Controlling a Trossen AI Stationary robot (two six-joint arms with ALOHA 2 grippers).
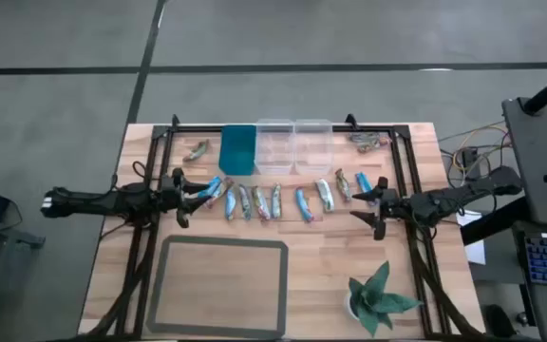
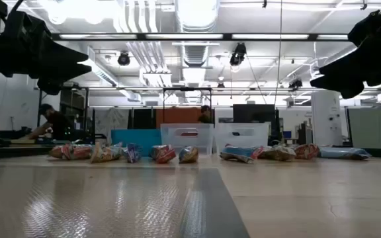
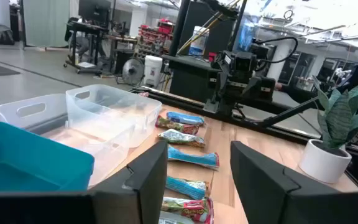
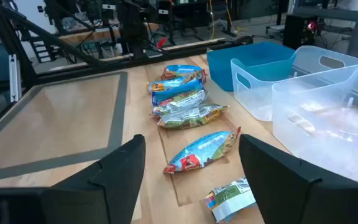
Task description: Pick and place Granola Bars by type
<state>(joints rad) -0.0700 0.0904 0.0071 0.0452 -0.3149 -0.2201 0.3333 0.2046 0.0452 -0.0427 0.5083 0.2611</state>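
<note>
Several granola bars (image 1: 278,200) lie flat in a row across the middle of the table, in blue, greenish-silver and reddish-brown wrappers; the low view shows the row of bars (image 2: 164,153) in front of the bins. One more bar (image 1: 196,150) lies left of the teal bin, and a small pile of bars lies right of the clear bins. My left gripper (image 1: 190,193) hovers open at the row's left end, with bars (image 3: 192,158) ahead of its fingers (image 3: 197,180). My right gripper (image 1: 373,206) hovers open at the row's right end, above a blue bar (image 4: 202,150).
A teal bin (image 1: 238,150) and two clear bins (image 1: 275,148) (image 1: 312,145) stand side by side behind the row. A grey-bordered mat (image 1: 223,285) covers the near left part of the table. A potted plant (image 1: 379,296) stands near the right corner. A dark frame (image 1: 155,161) rims the table.
</note>
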